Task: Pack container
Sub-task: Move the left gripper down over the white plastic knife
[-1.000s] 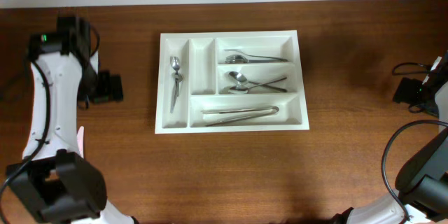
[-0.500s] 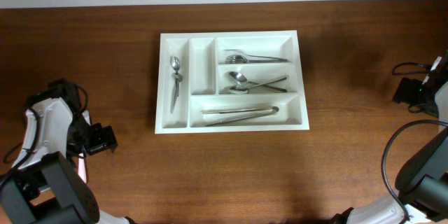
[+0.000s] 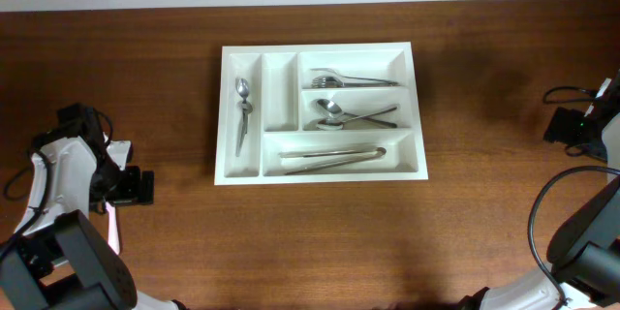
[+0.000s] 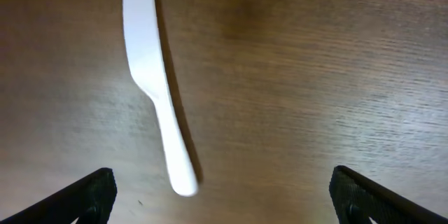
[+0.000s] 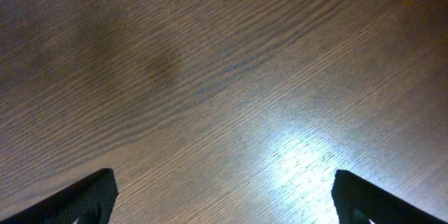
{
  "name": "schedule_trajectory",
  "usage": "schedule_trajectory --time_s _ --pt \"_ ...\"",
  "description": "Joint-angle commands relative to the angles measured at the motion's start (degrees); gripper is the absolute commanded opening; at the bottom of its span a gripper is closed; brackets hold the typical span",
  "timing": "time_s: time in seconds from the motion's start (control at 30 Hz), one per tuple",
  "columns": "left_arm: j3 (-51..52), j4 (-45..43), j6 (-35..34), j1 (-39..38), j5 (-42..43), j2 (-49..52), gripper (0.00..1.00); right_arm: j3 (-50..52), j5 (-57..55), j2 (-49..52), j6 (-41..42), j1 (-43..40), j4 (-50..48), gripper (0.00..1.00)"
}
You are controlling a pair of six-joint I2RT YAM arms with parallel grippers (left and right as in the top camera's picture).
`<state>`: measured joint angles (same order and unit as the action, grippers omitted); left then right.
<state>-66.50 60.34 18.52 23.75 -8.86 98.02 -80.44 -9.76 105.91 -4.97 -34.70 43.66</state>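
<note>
The white cutlery tray (image 3: 280,92) lies mid-table. Its left narrow compartment holds spoons (image 3: 242,111). The long ones hold a fork (image 3: 351,81), spoons (image 3: 341,114) and tongs (image 3: 334,157). The second narrow compartment holds nothing. My left gripper (image 3: 136,187) is open at the table's front left, far from the tray. In the left wrist view its fingers (image 4: 224,196) spread wide over a white plastic knife (image 4: 157,91) lying on the wood, not touching it. My right gripper (image 3: 562,126) is open and empty at the far right edge, with only bare wood between its fingers (image 5: 224,196).
The white knife also shows as a pale strip beside the left arm in the overhead view (image 3: 110,221). A dark cable (image 3: 572,92) loops at the right edge. The wall edge runs along the back of the table.
My left arm has swung from the back left down to the front left of the table, and its gripper now hangs over the white knife. The right arm has not moved.
</note>
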Motion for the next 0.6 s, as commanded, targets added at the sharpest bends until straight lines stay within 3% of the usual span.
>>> schedule_trajectory --time_s 0.0,0.17,0.33,0.57 --pt "1.68 -1.99 5.77 1.68 -0.09 -0.85 0.99 0.42 -0.07 -0.63 -0.15 0.17 0.00 0.99" --pt "4.22 -3.10 3.58 4.42 0.24 -0.85 0.99 0.42 -0.07 -0.63 -0.17 0.17 0.02 0.99" --pt "5.97 -3.76 -4.31 7.43 0.28 -0.85 0.99 0.42 -0.07 -0.63 -0.17 0.17 0.00 0.99" --pt "8.04 -6.40 -7.80 9.49 2.75 -0.85 1.00 0.42 -0.07 -0.63 -0.17 0.17 0.02 0.99"
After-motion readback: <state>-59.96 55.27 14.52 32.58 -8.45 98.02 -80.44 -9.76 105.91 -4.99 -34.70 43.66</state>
